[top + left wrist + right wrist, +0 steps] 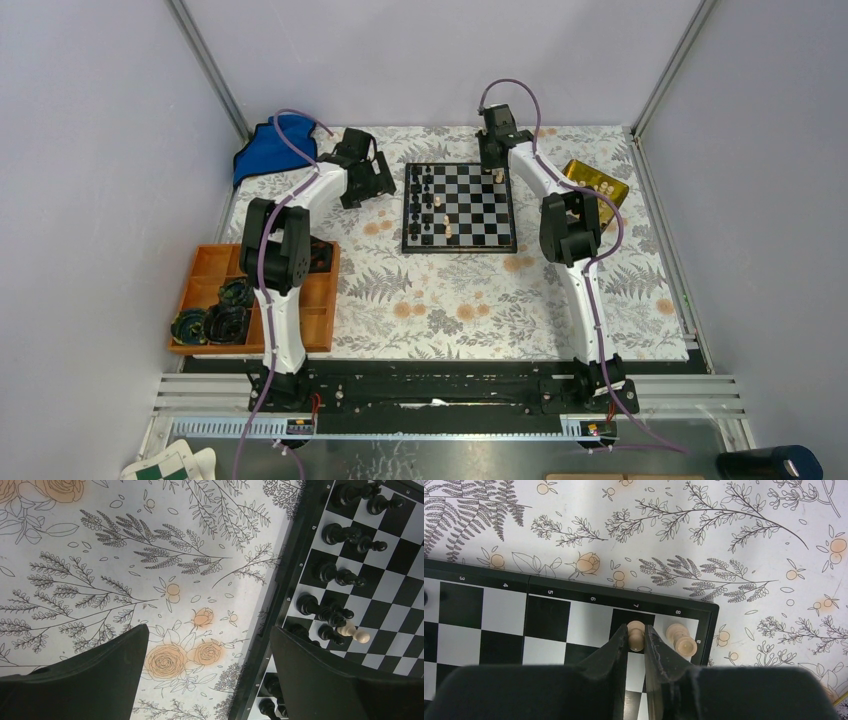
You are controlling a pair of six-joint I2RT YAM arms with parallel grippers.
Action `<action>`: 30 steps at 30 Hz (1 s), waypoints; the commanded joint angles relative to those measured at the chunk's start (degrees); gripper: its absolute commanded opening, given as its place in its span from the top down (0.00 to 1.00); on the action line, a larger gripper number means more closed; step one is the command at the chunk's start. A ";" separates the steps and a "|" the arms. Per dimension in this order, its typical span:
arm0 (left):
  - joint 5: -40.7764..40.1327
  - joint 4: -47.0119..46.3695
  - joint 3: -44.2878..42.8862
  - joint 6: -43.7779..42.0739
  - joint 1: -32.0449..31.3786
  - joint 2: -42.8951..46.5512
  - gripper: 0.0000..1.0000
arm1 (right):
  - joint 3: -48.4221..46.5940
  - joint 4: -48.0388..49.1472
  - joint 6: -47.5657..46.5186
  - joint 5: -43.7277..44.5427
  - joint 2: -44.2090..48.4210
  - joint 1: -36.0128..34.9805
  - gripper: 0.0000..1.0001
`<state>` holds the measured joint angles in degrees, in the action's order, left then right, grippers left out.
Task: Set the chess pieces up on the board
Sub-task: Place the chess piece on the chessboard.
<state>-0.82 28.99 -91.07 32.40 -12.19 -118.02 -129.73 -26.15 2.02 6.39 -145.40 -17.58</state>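
board (459,207): mid-back of table (450,300); black pieces (330,575) lined its left edge.
left gripper (209,635): fingers wide apart, beside the board's left edge.
right gripper (636,628): clamped on pale piece (636,637), near the board's far right corner.
pale piece: upright, long axis vertical; second pale piece (681,640) just beside it, at the corner.

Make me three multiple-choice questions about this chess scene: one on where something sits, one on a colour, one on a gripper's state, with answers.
1. Where is the gold rectangular tin? A) right of the small black-and-white chessboard B) on it C) under it
2. What colour is the turned chess piece held by the right gripper? A) black B) pale wood C) red
3. How is the left gripper? A) shut on a pawn B) open, empty C) shut on cloth
Answers: 1A, the top view shows it past the board's right edge; 2B, the pinched piece is light wood; 3B, it stands wide over the floral tablecloth.
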 commanded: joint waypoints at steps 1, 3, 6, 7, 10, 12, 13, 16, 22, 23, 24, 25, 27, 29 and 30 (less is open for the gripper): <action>0.38 -1.80 -1.72 -1.12 0.42 -0.87 0.01 | -2.72 1.61 0.88 -1.33 -0.45 0.18 0.73; 0.45 -1.79 -1.81 -1.03 0.43 -0.97 0.01 | -2.63 1.69 0.82 -1.46 -0.33 0.19 0.68; 0.55 -1.77 -1.76 -1.03 0.41 -0.92 0.01 | -2.72 1.79 0.71 -1.44 0.09 0.24 0.64; 0.56 -1.83 -1.82 -0.96 0.43 -0.98 0.01 | -2.66 1.85 0.63 -1.39 0.32 0.19 0.64; 0.56 -1.78 -1.79 -0.89 0.42 -0.92 0.01 | -2.72 2.14 0.29 -1.13 0.91 0.21 0.63; 0.56 -1.78 -1.76 -0.91 0.41 -0.83 0.01 | -2.77 2.31 -0.03 -1.03 1.52 0.19 0.63; 0.56 -1.83 -1.82 -0.91 0.41 -0.75 0.01 | -2.73 2.39 -0.15 -1.03 1.90 0.21 0.62; 0.56 -1.85 -1.75 -0.87 0.41 -0.43 0.01 | -2.77 2.69 -0.66 -1.26 3.37 0.16 0.63; 0.16 -1.87 -1.81 -1.02 0.41 -0.07 0.01 | -1.55 2.67 -1.66 -1.96 7.76 0.05 0.62; 0.12 -1.85 -1.88 -1.03 0.45 0.02 0.01 | -0.98 2.73 -1.75 -2.25 8.62 -0.03 0.62; 0.12 -1.85 -2.00 -1.03 0.41 -0.02 0.01 | -0.35 2.65 -1.76 -2.41 9.47 -0.13 0.62; 0.12 -1.89 -2.03 -0.96 0.41 -0.03 0.01 | 0.38 2.70 -1.76 -2.48 10.56 -0.52 0.62; 0.12 -1.86 -2.06 -0.87 0.41 0.04 0.01 | 2.33 3.05 -3.70 -2.69 12.72 -1.13 0.62; 0.20 -1.90 -2.06 -0.83 0.41 0.07 0.01 | 4.84 3.56 -4.37 -2.57 14.99 -2.06 0.62; 0.20 -1.84 -2.07 -0.85 0.41 0.18 0.01 | 6.17 3.74 -4.61 -2.47 16.14 -2.61 0.62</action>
<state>-0.82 28.99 -91.26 32.40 -12.19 -118.13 -126.48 -24.93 -0.03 4.84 -138.26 -18.02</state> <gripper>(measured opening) 0.987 0.376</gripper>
